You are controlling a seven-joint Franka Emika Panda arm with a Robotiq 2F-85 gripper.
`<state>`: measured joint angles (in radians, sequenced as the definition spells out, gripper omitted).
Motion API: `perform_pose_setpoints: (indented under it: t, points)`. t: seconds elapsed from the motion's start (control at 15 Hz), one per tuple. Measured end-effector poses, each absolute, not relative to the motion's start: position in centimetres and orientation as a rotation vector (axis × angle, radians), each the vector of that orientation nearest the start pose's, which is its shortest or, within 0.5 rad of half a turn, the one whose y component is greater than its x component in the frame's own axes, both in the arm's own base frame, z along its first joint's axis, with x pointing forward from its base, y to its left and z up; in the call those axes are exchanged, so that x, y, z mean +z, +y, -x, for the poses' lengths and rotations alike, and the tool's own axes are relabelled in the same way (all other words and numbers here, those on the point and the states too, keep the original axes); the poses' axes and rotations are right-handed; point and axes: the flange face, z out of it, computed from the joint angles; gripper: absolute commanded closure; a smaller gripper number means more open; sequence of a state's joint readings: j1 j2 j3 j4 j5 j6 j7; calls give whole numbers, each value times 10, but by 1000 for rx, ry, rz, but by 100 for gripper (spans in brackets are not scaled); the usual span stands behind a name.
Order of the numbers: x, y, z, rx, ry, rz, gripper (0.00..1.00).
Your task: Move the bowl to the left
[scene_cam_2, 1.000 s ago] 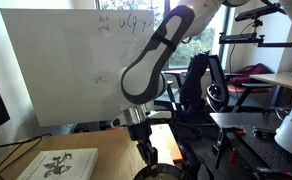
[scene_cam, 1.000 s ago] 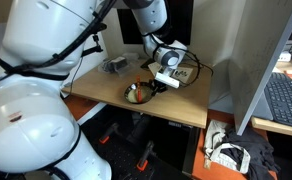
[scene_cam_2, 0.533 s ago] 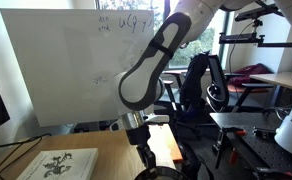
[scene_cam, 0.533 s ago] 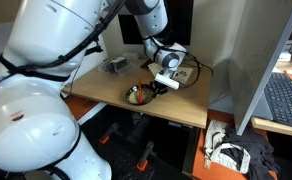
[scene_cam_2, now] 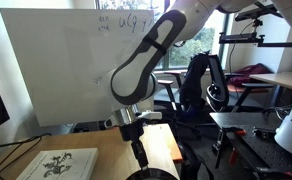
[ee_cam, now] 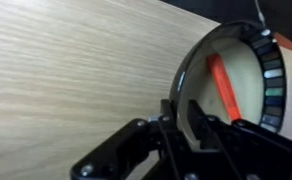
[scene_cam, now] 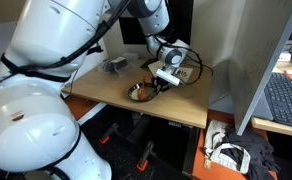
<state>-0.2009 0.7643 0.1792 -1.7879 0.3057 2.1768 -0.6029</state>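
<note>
The bowl point(scene_cam: 137, 93) is small and round with a dark shiny rim. It sits on the wooden table point(scene_cam: 106, 88) near its front edge. In the wrist view the bowl point(ee_cam: 241, 70) fills the right side, with an orange stick inside. My gripper point(ee_cam: 179, 112) is opening around the bowl's rim, one finger inside and one outside. The gripper shows in both exterior views point(scene_cam: 152, 86) point(scene_cam_2: 140, 160). In one of them only a sliver of the bowl point(scene_cam_2: 146, 175) shows at the bottom edge.
A grey object point(scene_cam: 114, 65) lies at the table's back. Cables point(scene_cam: 189, 71) lie by the arm. A flat white book point(scene_cam_2: 64, 164) lies on the table beside the gripper. A white board point(scene_cam_2: 66, 70) stands behind. The table's front edge is close to the bowl.
My gripper has slid a little across the table with the bowl's rim between its fingers; in the view with the white board, arm and bowl have shifted left.
</note>
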Motion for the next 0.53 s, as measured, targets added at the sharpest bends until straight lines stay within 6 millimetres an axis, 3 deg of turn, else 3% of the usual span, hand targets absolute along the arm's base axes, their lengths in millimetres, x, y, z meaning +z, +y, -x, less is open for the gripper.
perform_pose_setpoints:
  t: [0.33, 0.53]
  points:
    - [131, -23, -621, 328, -357, 2672, 5]
    - [176, -31, -629, 252, -328, 2721, 0]
